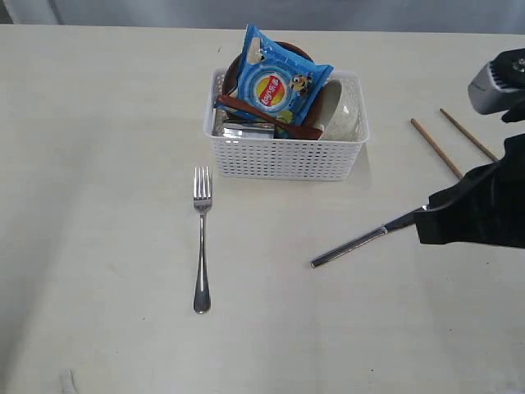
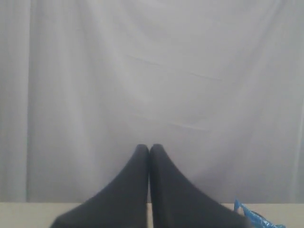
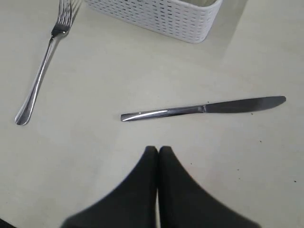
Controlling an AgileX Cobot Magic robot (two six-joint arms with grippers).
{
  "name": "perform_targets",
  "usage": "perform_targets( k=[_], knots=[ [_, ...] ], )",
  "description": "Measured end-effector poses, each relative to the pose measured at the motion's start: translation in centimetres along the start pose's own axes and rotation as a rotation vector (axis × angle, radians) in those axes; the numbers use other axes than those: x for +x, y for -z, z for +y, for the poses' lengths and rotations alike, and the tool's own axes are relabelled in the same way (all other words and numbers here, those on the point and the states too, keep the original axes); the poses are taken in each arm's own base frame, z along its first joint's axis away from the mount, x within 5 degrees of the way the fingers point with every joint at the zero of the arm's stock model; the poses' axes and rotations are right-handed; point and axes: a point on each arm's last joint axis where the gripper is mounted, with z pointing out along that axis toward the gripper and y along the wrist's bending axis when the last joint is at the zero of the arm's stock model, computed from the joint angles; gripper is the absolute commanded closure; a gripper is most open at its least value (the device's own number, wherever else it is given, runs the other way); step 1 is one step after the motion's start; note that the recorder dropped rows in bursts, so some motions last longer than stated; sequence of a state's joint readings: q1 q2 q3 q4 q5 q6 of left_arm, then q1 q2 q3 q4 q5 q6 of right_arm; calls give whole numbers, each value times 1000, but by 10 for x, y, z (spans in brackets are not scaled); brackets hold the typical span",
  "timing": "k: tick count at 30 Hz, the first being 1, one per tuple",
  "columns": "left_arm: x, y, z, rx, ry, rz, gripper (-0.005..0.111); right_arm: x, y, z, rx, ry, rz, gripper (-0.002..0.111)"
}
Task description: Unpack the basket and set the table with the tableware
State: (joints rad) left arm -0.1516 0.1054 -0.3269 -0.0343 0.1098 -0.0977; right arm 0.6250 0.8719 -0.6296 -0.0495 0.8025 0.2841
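Left gripper (image 2: 149, 148) fingers (image 2: 135, 166) pressed together, lower centre of frame. White curtain (image 2: 152, 71) behind. Blue bag (image 2: 254, 219) corner lower right, table (image 2: 28, 216) strip along bottom.

Pale beige table (image 1: 98, 123) carries white basket (image 1: 283, 156) at back middle, fork (image 1: 202, 238) front-left of it, knife (image 1: 353, 245) front-right, two chopsticks (image 1: 435, 148) farther right.
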Motion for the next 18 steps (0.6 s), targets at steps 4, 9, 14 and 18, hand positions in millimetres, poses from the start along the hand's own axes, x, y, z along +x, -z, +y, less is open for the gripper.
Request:
perform_targets(
  k=[4,9,14,18],
  knots=[
    [-40,-27,-6,-6,31,117,107,0,2,0,-3,-3,-11,109],
    [-51,-78,-16,54,-18,459,107,0,3,0,-3,-3,-13,109],
    [-37,-125,-37,315,-31,819,107,0,3,0,-3,-3,-13,109],
    [-22,-155,-51,517,26,987,107,0,3,0,-3,-3,-13,109]
  ],
)
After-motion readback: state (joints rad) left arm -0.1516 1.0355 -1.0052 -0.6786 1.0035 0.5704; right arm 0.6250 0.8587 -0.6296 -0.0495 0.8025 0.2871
